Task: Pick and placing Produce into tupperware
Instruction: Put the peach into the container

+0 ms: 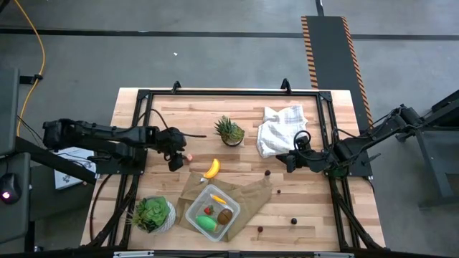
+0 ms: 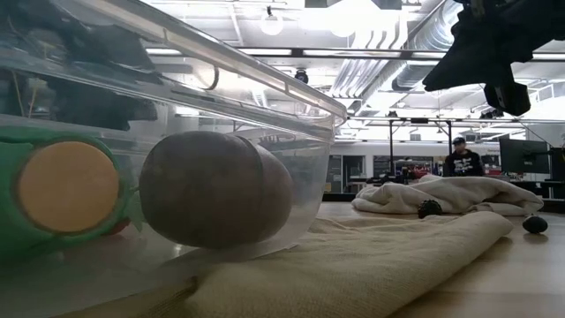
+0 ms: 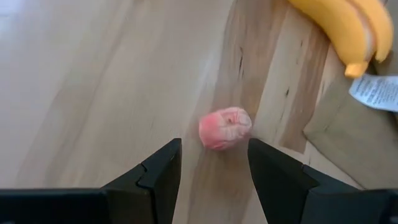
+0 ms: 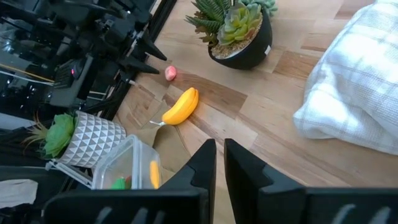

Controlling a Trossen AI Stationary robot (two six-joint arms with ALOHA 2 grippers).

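My left gripper [image 3: 214, 155] is open, low over the wood left of the banana [image 1: 211, 168]. A small pink-red piece [image 3: 225, 127] lies on the table just beyond its fingertips, between their lines and untouched. The yellow banana [image 3: 348, 28] lies at the edge of the brown cloth. The clear tupperware [image 1: 214, 213] sits on the brown cloth near the table's near edge. It holds a green oval [image 2: 62, 190], a brown kiwi [image 2: 216, 190], a red strawberry [image 1: 208, 210] and a yellow-orange piece [image 1: 217, 199]. My right gripper [image 4: 219, 155] is shut and empty, hovering right of centre [image 1: 290, 161].
A spiky potted plant [image 1: 229, 131] stands at the table's middle, and a white cloth [image 1: 282, 129] lies to its right. A leafy plant in a white pot [image 1: 152, 213] sits left of the tupperware. Small dark pieces [image 1: 267, 172] [image 1: 292, 221] dot the wood around the brown cloth [image 1: 247, 195].
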